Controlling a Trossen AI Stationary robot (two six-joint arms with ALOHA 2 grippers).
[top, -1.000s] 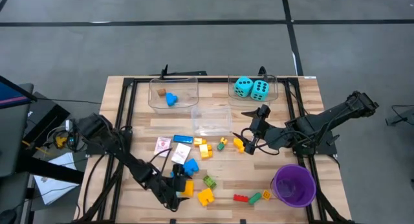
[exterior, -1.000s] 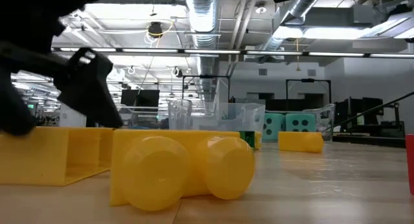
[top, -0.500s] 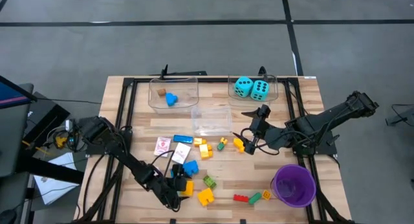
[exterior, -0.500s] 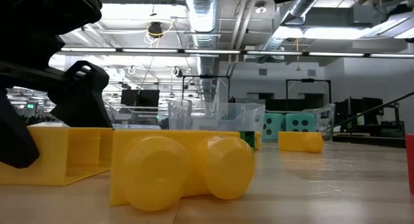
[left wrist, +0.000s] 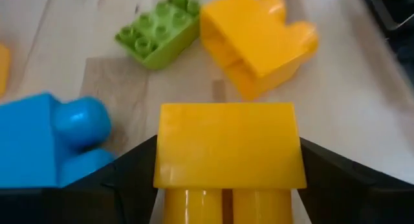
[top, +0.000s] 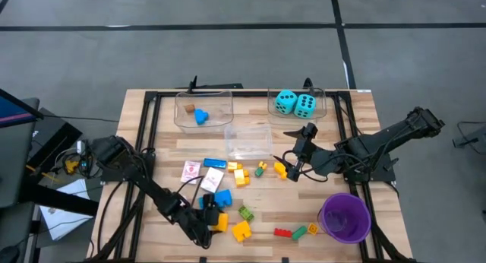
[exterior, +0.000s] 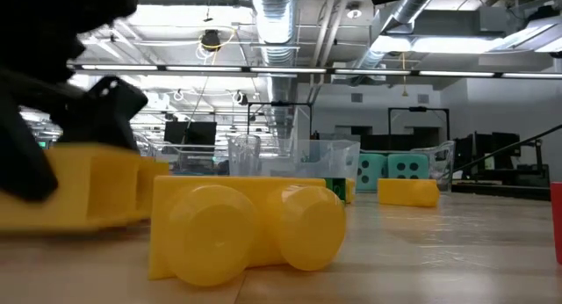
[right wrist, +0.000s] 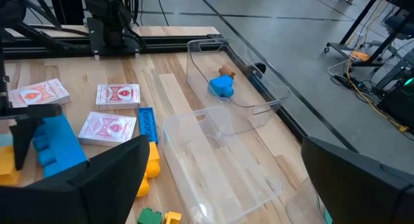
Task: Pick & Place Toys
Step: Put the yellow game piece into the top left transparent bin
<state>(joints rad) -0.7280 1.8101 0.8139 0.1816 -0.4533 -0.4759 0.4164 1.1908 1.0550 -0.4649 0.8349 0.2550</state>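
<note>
Yellow brick (left wrist: 228, 146) clamped between the left gripper (top: 210, 220) jaws, closed on its two sides, near the table's (top: 380, 118) front edge; low view suggests brick just clear of or barely on the wood, cannot tell which. Landmark: purple cup (top: 344, 217). Held brick well off to the cup's left; second yellow brick (top: 241, 231), green brick (top: 246, 213) and blue brick (top: 223, 196) crowded just beside the held one. Red-and-white card packs (top: 202, 173) farther left and back from the cup. Turquoise dice (top: 295, 103) already in a clear bin (top: 319, 109) behind the cup; another clear bin (top: 203, 111) at back left holds one blue piece. Right gripper (top: 295, 169) back-left of the cup, over an orange-yellow brick (top: 280, 170); jaws wide open. Risks, as judged: grip near the brick's studded end only, so possible pivot or slip on lift; neighbours close enough to get nudged or dragged; long carry to the bins, possible clipping of a bin wall. No readable brand, label or writing; card-pack print too small to make out.
</note>
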